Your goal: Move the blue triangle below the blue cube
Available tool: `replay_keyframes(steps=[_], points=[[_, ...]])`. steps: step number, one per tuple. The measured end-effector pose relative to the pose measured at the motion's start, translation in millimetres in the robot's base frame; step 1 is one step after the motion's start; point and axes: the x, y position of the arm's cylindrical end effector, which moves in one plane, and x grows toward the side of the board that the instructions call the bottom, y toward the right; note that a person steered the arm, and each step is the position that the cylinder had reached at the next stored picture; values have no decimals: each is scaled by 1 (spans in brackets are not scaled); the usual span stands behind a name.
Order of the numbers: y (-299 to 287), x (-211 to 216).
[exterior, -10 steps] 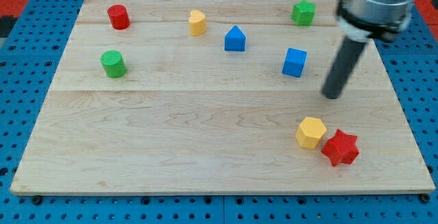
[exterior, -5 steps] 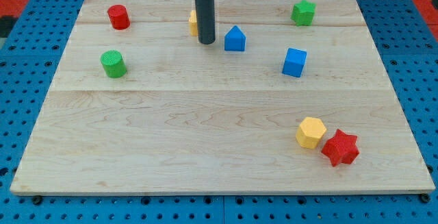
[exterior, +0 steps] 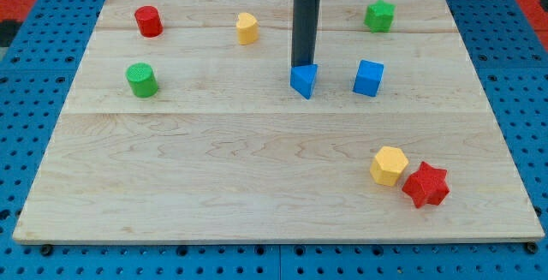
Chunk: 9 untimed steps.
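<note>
The blue triangle (exterior: 303, 80) lies near the middle of the wooden board (exterior: 257, 177), rotated with a point toward the view's bottom. The blue cube (exterior: 368, 77) sits to its right at about the same height. My tip (exterior: 301, 66) touches the top edge of the blue triangle, with the dark rod rising straight up from it toward the view's top.
A red cylinder (exterior: 148, 20) and a green cylinder (exterior: 141, 80) stand at the left. A yellow block (exterior: 247, 28) is at the top centre, a green block (exterior: 379, 14) at the top right. A yellow hexagon (exterior: 389, 165) touches a red star (exterior: 425, 185) at the bottom right.
My tip swept from the right to left of the triangle, then came to its top edge. The blue triangle has slid toward the view's bottom and turned.
</note>
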Motion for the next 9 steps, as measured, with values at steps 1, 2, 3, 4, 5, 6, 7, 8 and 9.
replay_keyframes(steps=[1, 2, 3, 4, 5, 6, 7, 8, 9], points=[[0, 26], [-12, 30], [-29, 32], [-14, 47], [6, 67], [35, 74], [78, 74], [96, 75], [146, 78]])
